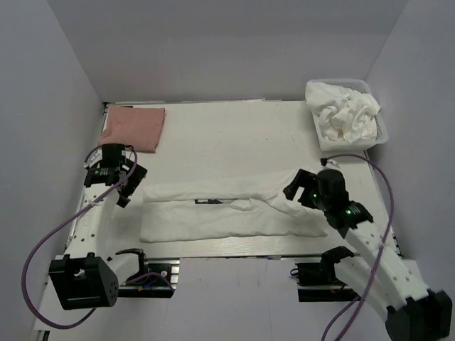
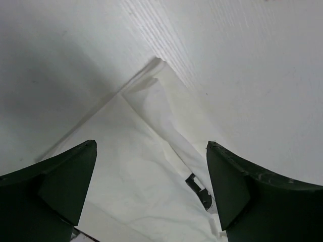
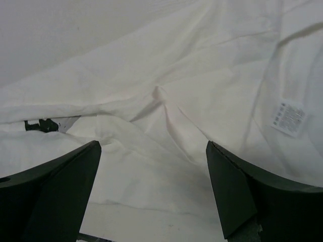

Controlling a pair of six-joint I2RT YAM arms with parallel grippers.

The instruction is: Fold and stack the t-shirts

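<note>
Hovering spread wide and empty, my left fingers (image 2: 55, 191) sit above one end of the white t-shirt (image 1: 213, 213), my right fingers (image 3: 55, 186) above the other; its long axis runs between them along the counter (image 1: 234, 135).

care label (image 3: 287, 117) on t-shirt (image 3: 176, 75), illegible

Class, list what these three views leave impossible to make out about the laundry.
- Care label, right wrist view: text too small to read.
- Dark print, left wrist view: mostly tucked under a fold of the white t-shirt, so the design is unclear.
- Crumpled pile in the basket, top view: garments overlap, so they cannot be counted.
- Pink shirt, top view: its top layer hides whatever lies beneath.
</note>
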